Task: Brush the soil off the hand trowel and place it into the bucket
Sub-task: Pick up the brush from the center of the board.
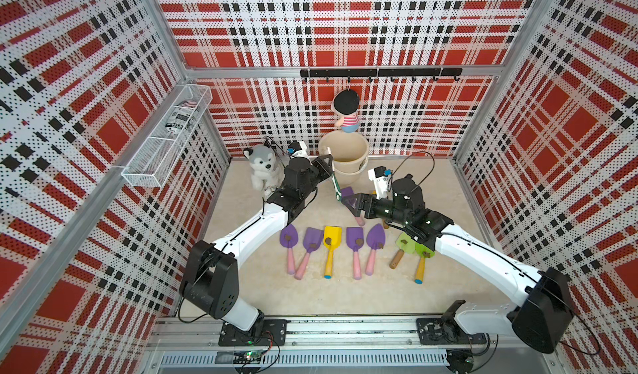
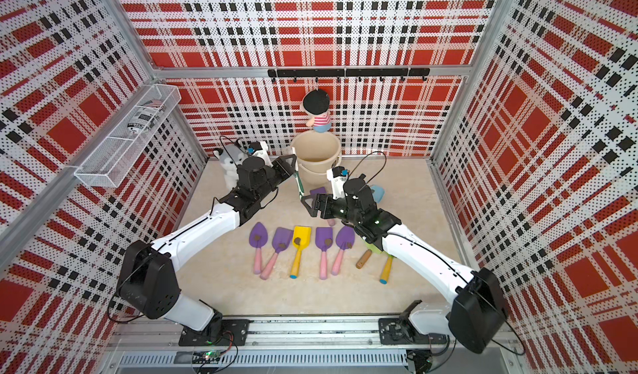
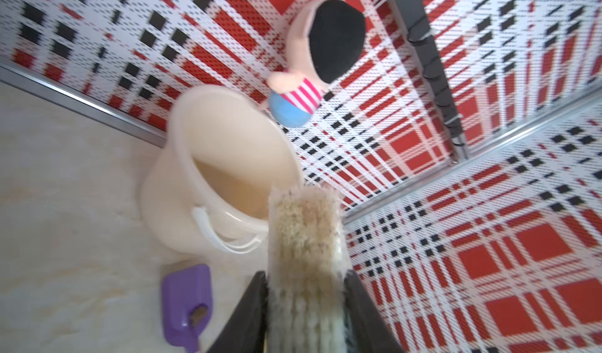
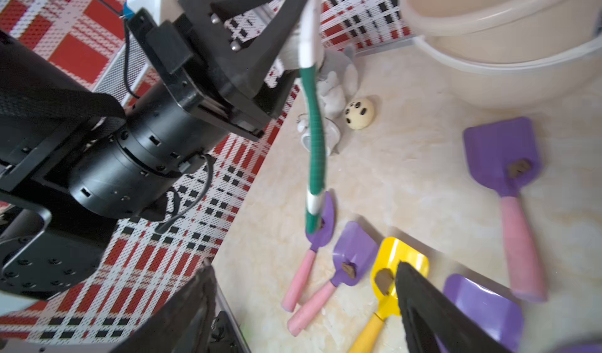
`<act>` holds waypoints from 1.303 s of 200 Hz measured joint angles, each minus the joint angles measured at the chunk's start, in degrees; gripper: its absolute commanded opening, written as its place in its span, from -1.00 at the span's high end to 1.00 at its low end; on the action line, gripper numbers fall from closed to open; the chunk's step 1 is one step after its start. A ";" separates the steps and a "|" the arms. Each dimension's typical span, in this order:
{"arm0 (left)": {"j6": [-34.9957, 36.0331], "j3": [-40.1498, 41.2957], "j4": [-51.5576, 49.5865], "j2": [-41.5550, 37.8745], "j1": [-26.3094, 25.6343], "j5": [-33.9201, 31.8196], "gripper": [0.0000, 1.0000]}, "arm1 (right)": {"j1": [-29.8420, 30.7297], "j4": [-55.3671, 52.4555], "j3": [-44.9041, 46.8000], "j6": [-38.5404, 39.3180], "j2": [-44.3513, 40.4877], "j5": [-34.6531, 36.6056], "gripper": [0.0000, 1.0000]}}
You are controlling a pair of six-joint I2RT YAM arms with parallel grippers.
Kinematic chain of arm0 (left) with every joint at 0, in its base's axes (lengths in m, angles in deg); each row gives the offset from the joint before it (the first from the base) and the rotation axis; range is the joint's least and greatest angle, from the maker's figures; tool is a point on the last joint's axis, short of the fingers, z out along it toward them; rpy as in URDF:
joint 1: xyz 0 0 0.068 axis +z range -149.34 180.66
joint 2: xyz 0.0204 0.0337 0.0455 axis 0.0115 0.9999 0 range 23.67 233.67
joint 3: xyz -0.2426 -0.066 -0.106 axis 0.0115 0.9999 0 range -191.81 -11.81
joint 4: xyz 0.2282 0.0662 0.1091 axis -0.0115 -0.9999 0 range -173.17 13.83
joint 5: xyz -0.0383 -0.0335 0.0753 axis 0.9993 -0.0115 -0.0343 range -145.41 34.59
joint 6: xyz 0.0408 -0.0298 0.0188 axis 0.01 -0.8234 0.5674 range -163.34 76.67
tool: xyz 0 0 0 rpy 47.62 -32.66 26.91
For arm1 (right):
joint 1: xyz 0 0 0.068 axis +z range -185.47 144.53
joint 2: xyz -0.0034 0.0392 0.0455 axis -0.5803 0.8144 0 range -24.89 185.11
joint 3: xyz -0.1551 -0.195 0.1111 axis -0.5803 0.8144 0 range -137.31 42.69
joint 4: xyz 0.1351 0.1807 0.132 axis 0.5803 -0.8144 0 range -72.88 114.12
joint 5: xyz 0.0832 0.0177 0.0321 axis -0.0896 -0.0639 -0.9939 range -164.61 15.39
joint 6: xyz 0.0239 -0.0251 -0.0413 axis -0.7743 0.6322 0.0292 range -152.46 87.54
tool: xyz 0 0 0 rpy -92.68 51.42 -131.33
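**Top views.**
- The bucket (image 1: 349, 168) stands far centre on the bench (image 1: 310, 296). Its inside looks bare, with no trowel in it.
- The left fingers (image 1: 324, 163) pinch a brush (image 1: 334, 186) just left of the bucket, handle slanting nearward.
- The right fingers (image 1: 361, 203) are spread and empty, over a purple trowel (image 1: 346, 192) that lies flat just near of the bucket. It shows in both top views (image 2: 317, 191).
- A row of other trowels (image 1: 332, 237) lies nearer, each with a dark lump on the blade.

**Left wrist.**
- The left fingers (image 3: 247, 315) are pressed on the bristle head of the brush (image 3: 304, 237).
- The bucket (image 3: 156, 204) is beyond, nothing visible inside.
- The purple trowel (image 3: 187, 296) is on the bench beside it, with soil (image 3: 198, 312) sitting on the blade.

**Right wrist.**
- The right fingers (image 4: 430, 309) are wide apart with nothing between them.
- The purple trowel (image 4: 501, 152) is flat on the bench with its soil (image 4: 519, 167) untouched. The bucket (image 4: 488, 74) is just beyond.

**Progress, my reading.** The brush is in hand. No trowel is lifted, cleaned or binned. The pickup, the brushing and the drop into the bucket all remain.
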 measured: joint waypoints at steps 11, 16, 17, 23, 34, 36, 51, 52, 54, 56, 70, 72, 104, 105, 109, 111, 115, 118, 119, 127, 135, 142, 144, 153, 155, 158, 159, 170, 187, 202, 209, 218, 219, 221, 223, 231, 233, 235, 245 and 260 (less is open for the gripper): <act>-1.18 0.09 0.87 0.00 -1.05 0.70 0.75 | 0.15 1.31 -0.24 -0.28 1.27 -0.96 -0.66; -1.57 0.11 1.07 0.00 -1.46 0.87 0.75 | 0.15 1.77 -0.31 -0.50 1.73 -1.22 -0.62; -1.73 0.13 1.18 0.00 -1.57 0.98 0.75 | 0.15 1.86 -0.31 -0.55 1.79 -1.20 -0.61; -2.12 0.13 1.38 0.00 -2.08 1.11 0.75 | 0.15 2.40 -0.35 -0.68 2.38 -1.44 -0.54; -2.89 0.13 1.75 0.00 -2.84 1.29 0.75 | 0.15 3.04 -0.46 -0.74 3.30 -1.49 -0.43; -3.02 0.13 1.81 0.00 -2.93 1.31 0.75 | 0.15 3.06 -0.48 -0.79 3.43 -1.51 -0.41; -3.69 0.22 2.27 0.00 -3.65 1.46 0.76 | 0.15 3.10 -1.07 -0.92 4.48 -1.25 -0.26; -3.72 0.22 2.29 0.00 -3.67 1.46 0.75 | 0.15 3.10 -1.18 -0.76 4.55 -1.16 -0.24; -3.80 0.24 2.36 0.00 -3.74 1.46 0.76 | 0.15 3.06 -1.29 -0.66 4.61 -1.09 -0.21; -3.89 0.26 2.38 0.00 -3.76 1.46 0.76 | 0.15 3.08 -1.42 -0.94 4.74 -1.03 -0.17; -4.50 0.37 2.45 -0.02 -4.13 1.49 0.76 | 0.15 3.15 -2.36 -0.81 5.31 -0.42 0.18; -4.55 0.37 2.45 -0.02 -4.20 1.46 0.75 | 0.15 3.15 -2.54 -0.35 5.35 -0.24 0.21; -4.59 0.37 2.60 -0.28 -4.61 1.01 0.69 | 0.11 1.92 -3.91 -0.33 6.08 2.64 0.82; -4.46 0.37 2.58 -0.33 -4.61 0.98 0.68 | 0.09 1.88 -3.91 0.07 6.10 2.64 0.84; -4.17 0.35 2.56 -0.61 -4.61 0.74 0.61 | -0.26 1.27 -3.91 -0.46 6.40 3.39 0.90; -4.13 0.35 2.40 -0.72 -4.61 0.63 0.57 | -0.39 1.31 -3.93 0.26 6.47 3.23 0.92; -4.13 0.33 2.27 -0.98 -4.63 0.35 0.48 | -0.72 1.27 -3.93 0.50 6.82 3.39 0.98; -4.20 0.33 2.14 -1.11 -4.61 0.28 0.37 | -0.81 1.36 -4.00 0.61 7.02 3.65 1.00; -4.20 0.33 2.12 -1.14 -4.61 0.15 0.37 | -0.81 1.31 -4.07 0.83 7.06 3.82 1.00; -4.17 0.33 1.84 -1.29 -4.63 -0.28 0.05 | -0.72 1.03 -4.44 1.29 7.39 4.20 1.00; -3.87 0.33 1.68 -1.40 -4.70 -0.46 -0.38 | -0.59 0.24 -4.92 2.25 7.56 4.68 1.00; -4.04 0.33 1.49 -1.57 -4.83 -0.46 -0.67 | -0.46 -0.28 -5.35 3.30 7.61 4.90 1.00; -4.00 0.33 1.33 -1.62 -4.87 -0.48 -0.74 | -0.39 -0.48 -5.51 3.52 7.61 5.03 1.00; -4.02 0.33 0.61 -2.10 -5.14 -0.52 -0.97 | -0.11 -1.18 -6.21 5.68 7.61 5.95 1.00; -4.00 0.35 0.48 -2.23 -5.18 -0.52 -0.99 | -0.07 -1.25 -6.38 6.27 7.58 6.10 1.00; -4.15 0.35 0.22 -2.45 -5.25 -0.55 -0.97 | 0.00 -1.31 -6.60 6.93 7.58 6.47 1.00; -4.11 0.35 0.17 -2.54 -5.25 -0.55 -0.97 | 0.02 -1.36 -6.67 7.15 7.58 6.60 1.00; -4.22 0.46 -0.61 -3.85 -5.29 -0.55 -0.96 | 0.22 -1.70 -7.32 10.62 7.52 8.46 1.00; -4.63 1.03 -1.64 -7.21 -5.05 -0.50 -0.96 | 0.76 -3.02 -8.02 17.75 7.15 13.68 1.00; -5.51 1.53 -2.16 -10.43 -4.24 0.00 -0.96 | 1.99 -4.70 -8.83 25.07 6.88 21.11 1.00; -6.03 1.57 -2.43 -11.87 -3.58 0.57 -0.96 | 2.56 -5.31 -9.33 28.89 6.88 25.09 1.00; -6.49 1.57 -2.49 -13.25 -2.69 1.22 -0.96 | 3.61 -5.66 -9.90 34.05 6.88 31.01 1.00; -6.54 1.57 -2.49 -13.35 -2.62 1.29 -0.97 | 3.76 -5.68 -9.99 34.86 6.88 31.78 1.00; -6.62 1.57 -2.47 -13.62 -2.45 1.27 -0.96 | 4.02 -5.75 -10.16 35.67 6.88 32.98 1.00; -6.69 1.57 -2.49 -13.84 -2.29 1.49 -0.96 | 4.22 -5.79 -10.25 36.41 6.88 33.70 1.00; -7.06 1.57 -2.49 -14.47 -1.86 1.60 -0.96 | 5.01 -5.77 -10.64 39.45 6.88 36.85 1.00; -7.08 1.57 -2.47 -14.58 -1.70 1.66 -0.96 | 5.16 -5.77 -10.75 40.22 6.88 37.59 1.00; -7.15 1.55 -2.56 -14.69 -1.57 1.68 -0.96 | 5.40 -5.62 -10.82 41.68 6.88 38.82 1.00; -7.06 1.40 -3.34 -14.84 -1.22 1.79 -0.96 | 7.50 -4.07 -10.71 48.04 6.91 44.92 1.00; -7.13 1.40 -5.07 -14.67 -0.96 1.77 -0.96 | 10.38 -1.09 -10.34 56.37 6.93 51.69 1.00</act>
